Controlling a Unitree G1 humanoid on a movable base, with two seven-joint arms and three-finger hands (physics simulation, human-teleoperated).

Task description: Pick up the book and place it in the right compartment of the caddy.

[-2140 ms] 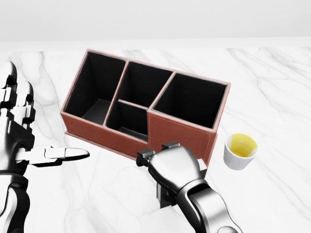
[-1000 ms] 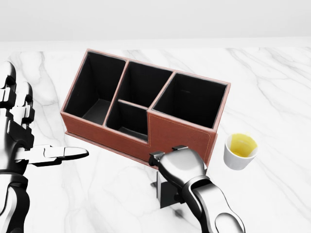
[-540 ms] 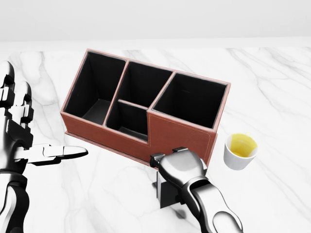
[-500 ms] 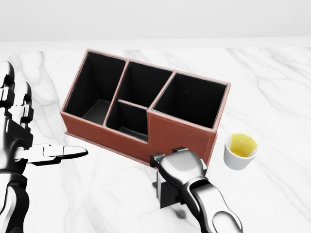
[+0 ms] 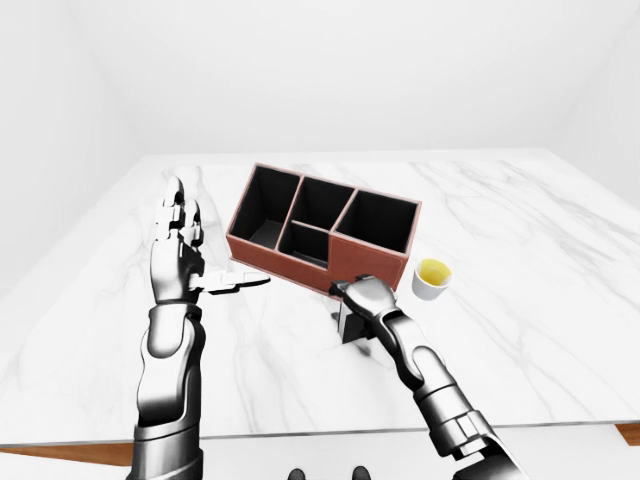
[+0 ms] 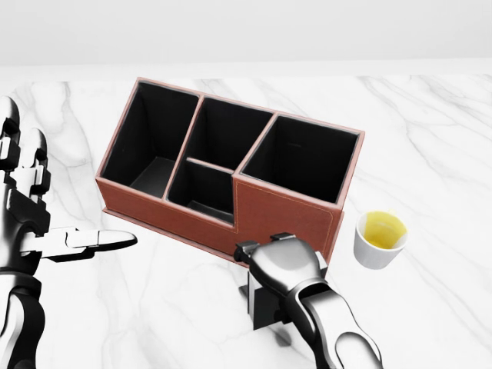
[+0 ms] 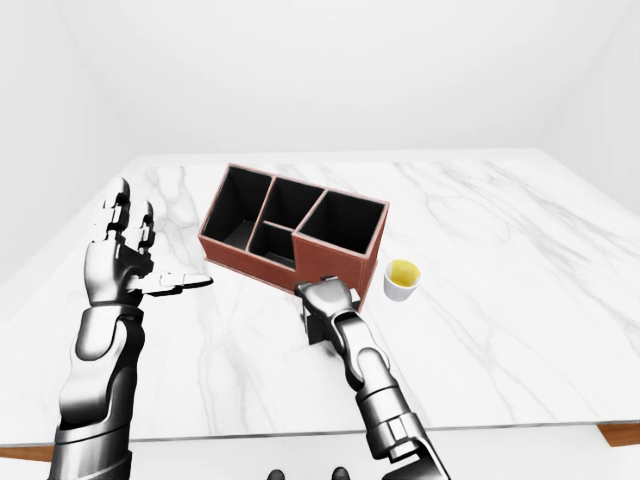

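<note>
Book point(image 6: 261, 306), dark and upright on the marble table point(image 6: 430, 146), is grasped by the right hand point(image 6: 286, 270) just below the caddy point(image 6: 284, 217). Left hand point(image 6: 31, 219) spread, holding nothing.

Your right hand point(image 6: 286, 270) now sits lower and farther right in the head view than two seconds ago, curled over the upright dark book point(image 6: 263, 307) just beneath it. Your left hand point(image 6: 31, 223) drifts slightly toward the view's left edge.
</note>
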